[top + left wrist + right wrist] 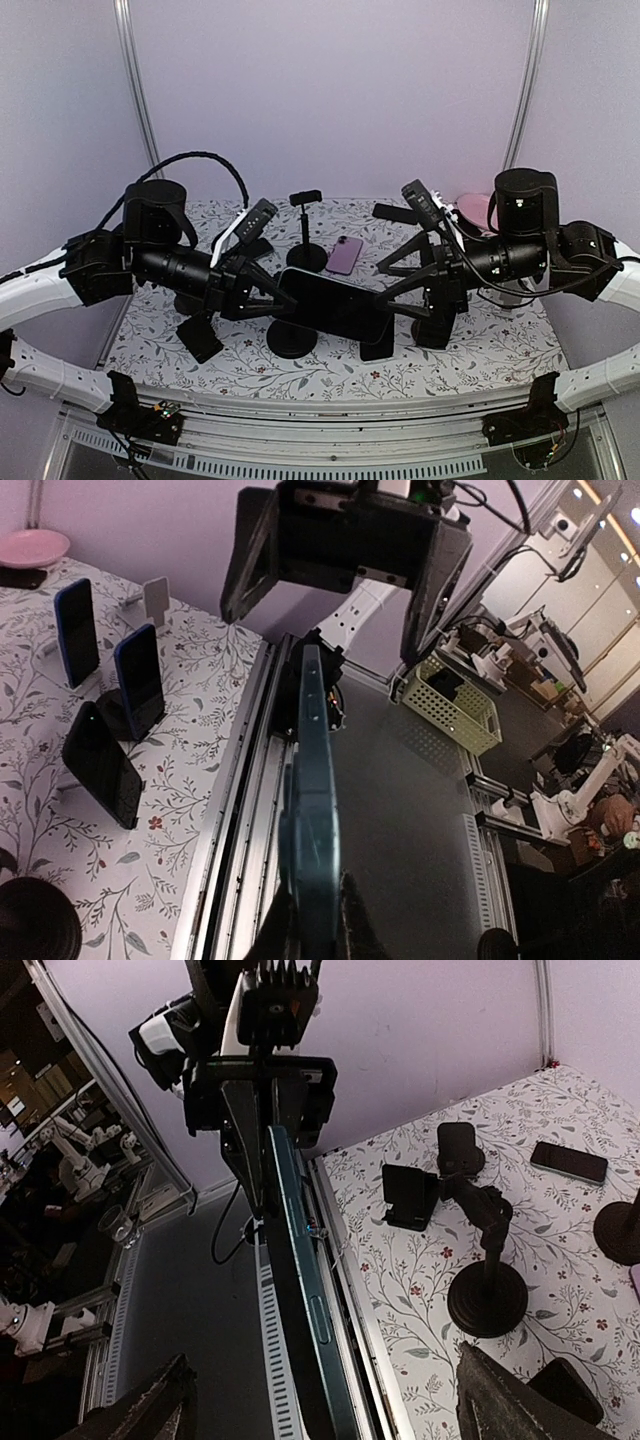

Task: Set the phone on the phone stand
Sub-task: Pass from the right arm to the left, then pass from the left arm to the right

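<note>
In mid-air, phone (330, 305), long axis left-right

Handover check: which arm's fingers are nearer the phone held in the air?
Left. The left fingers are shut on one end of the phone; the right fingers stand open either side of its other end, with a gap on both sides.

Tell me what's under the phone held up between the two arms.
A round black stand base shows just below the phone; whatever rises from that base is covered by the phone.
</note>
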Controlling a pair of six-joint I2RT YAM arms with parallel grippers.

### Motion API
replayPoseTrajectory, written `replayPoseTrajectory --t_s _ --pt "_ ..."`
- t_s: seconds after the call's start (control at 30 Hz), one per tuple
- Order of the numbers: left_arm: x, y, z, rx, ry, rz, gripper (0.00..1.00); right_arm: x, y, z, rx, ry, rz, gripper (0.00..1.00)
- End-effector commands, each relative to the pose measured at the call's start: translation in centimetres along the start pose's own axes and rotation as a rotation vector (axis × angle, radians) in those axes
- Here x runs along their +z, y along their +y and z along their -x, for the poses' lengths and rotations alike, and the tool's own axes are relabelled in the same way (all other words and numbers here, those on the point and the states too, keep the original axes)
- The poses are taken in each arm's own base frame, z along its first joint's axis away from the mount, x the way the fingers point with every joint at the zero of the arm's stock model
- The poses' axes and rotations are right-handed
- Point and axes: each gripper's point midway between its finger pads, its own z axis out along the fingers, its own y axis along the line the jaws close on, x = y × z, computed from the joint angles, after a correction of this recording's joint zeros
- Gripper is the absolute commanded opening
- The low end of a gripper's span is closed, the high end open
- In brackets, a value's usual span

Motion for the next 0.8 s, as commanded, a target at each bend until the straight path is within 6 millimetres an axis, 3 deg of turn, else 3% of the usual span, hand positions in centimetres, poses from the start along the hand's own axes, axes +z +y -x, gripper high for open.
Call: replayPoseTrajectory --t_s 0.0,0.23,0.43,0.77 --pt "0.8 -2.6 0.4 0.108 0.021 -0.073 0.00 0.6 1.8 -1.5 -0.028 0.086 0.129 0.88" --pt "2.2 -2.5 -0.9 0.117 0.074 -0.062 0.00 1.3 4.2 -4.0 -0.005 0.171 0.310 0.77" --pt "2.4 -2.7 -1.0 0.127 0.078 -0.065 0.00 2.0 4.2 -5.1 0.030 0.232 0.325 0.52" --pt "2.9 -2.8 -0.9 0.135 0.080 -0.076 0.00 3.3 3.2 -5.6 0.055 0.281 0.282 0.32"
